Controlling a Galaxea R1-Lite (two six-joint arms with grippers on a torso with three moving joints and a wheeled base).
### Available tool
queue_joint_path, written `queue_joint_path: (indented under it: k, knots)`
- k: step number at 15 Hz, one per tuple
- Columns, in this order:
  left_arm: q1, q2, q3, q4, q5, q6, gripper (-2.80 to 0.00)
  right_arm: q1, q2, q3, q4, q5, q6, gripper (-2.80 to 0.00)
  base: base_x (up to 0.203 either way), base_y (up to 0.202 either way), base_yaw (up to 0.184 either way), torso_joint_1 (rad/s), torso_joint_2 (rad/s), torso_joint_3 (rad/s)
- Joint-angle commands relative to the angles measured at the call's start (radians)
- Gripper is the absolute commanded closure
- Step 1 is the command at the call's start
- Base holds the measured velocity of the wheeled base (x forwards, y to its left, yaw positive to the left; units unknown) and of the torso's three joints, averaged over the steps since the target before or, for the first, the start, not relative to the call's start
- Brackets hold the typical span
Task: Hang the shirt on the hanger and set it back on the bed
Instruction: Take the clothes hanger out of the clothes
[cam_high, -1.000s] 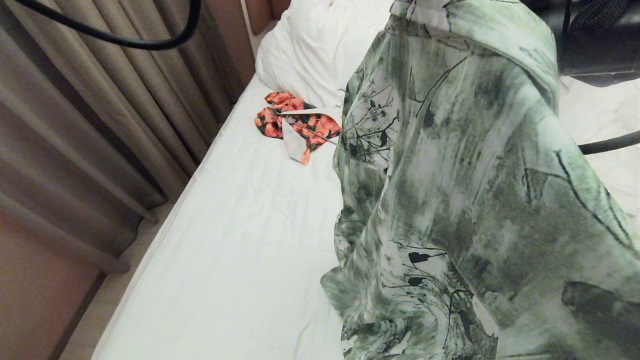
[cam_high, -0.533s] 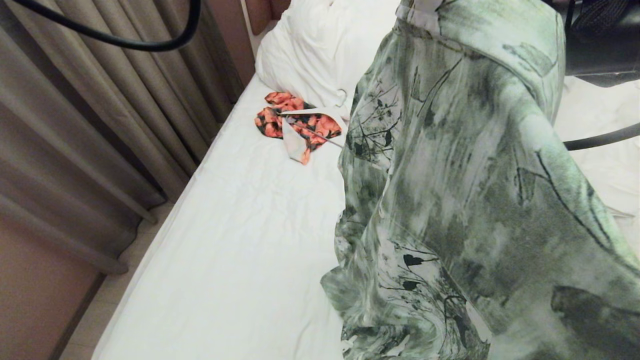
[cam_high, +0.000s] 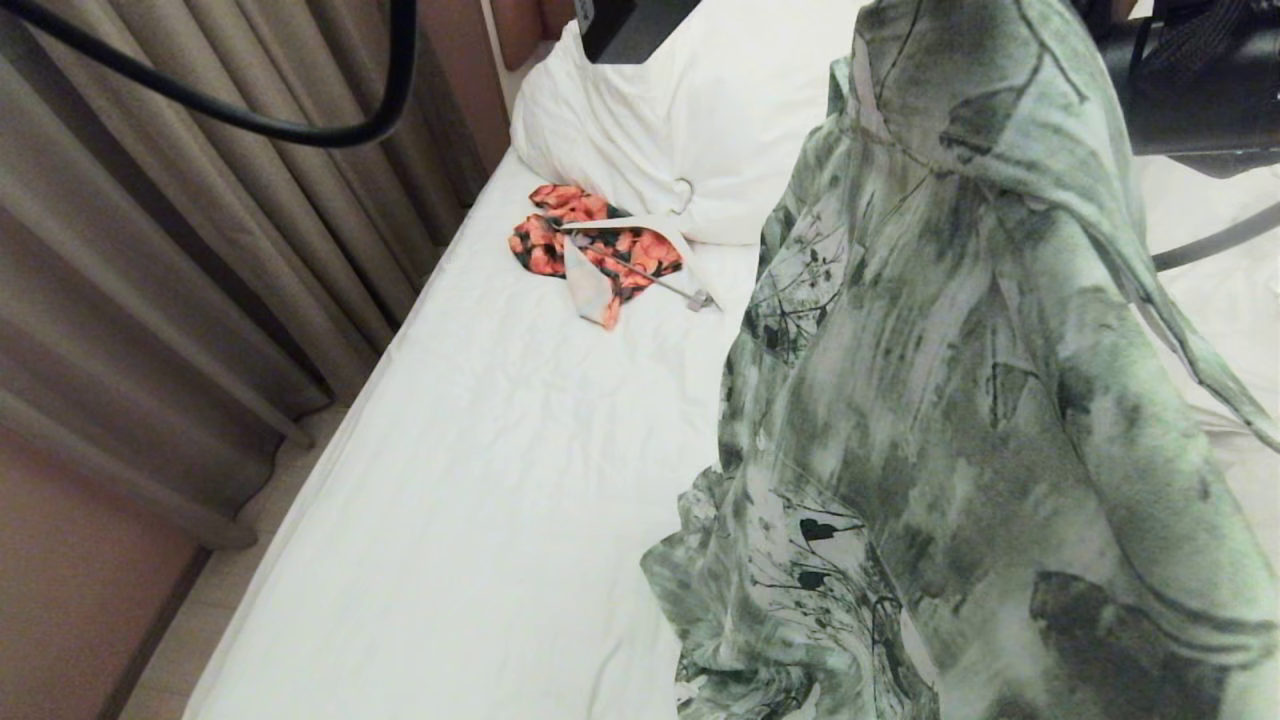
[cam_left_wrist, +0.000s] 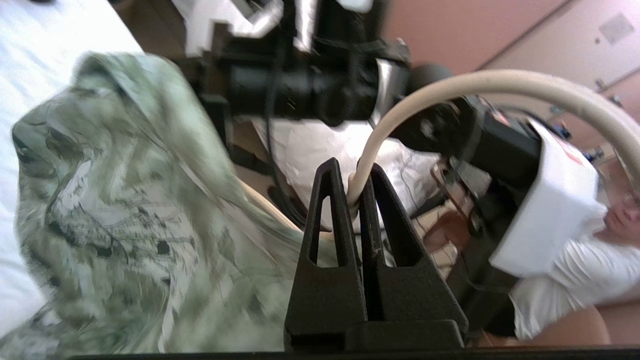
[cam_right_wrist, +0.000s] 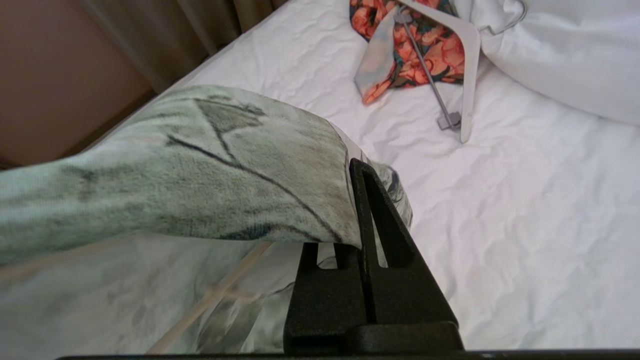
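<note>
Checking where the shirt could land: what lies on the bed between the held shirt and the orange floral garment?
Head view: bare sheet of the bed and the end of a white hanger between shirt and orange garment.

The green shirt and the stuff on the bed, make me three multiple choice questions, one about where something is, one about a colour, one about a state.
1. Where does the orange garment lie?
A. on the bed beside the pillow
B. on the floor by the curtain
C. draped over the green shirt

2. What colour is the hanger pinched by the left gripper?
A. black
B. cream
C. red

3. How are the right gripper's fingers?
A. wide open above the sheet
B. shut on the shirt
C. shut on the thick white hanger

Answers:
1 A: the orange garment lies on the bed just below the pillow.
2 B: the left gripper grips the cream hanger by its hook.
3 B: the right gripper has its fingers together with shirt cloth caught between them.
</note>
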Motion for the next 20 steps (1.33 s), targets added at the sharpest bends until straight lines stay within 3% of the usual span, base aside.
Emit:
queue_joint_path:
  k: [1,12,18,20]
  knots:
    - [-0.010,-0.020,0.024,-0.001,0.000,-0.003,0.00,-0.004,0.020,-0.001,-0.003,0.002,-0.002,0.00,0.000,0.000,0.000,0.000,0.00,0.000]
    - [0.016,-0.005,0.019,-0.023,-0.004,0.003,0.00,-0.025,0.101,-0.003,-0.076,0.006,0.135,0.00,0.000,0.000,0.000,0.000,0.00,0.000]
    - [0.016,0.000,0.029,-0.023,-0.006,0.001,0.00,-0.061,0.086,-0.005,-0.109,0.042,0.306,0.00,0.000,0.000,0.000,0.000,0.00,0.000]
    - [0.017,0.000,0.029,-0.023,-0.006,0.000,0.00,-0.073,0.064,-0.003,-0.090,0.055,0.313,0.00,0.000,0.000,0.000,0.000,0.00,0.000]
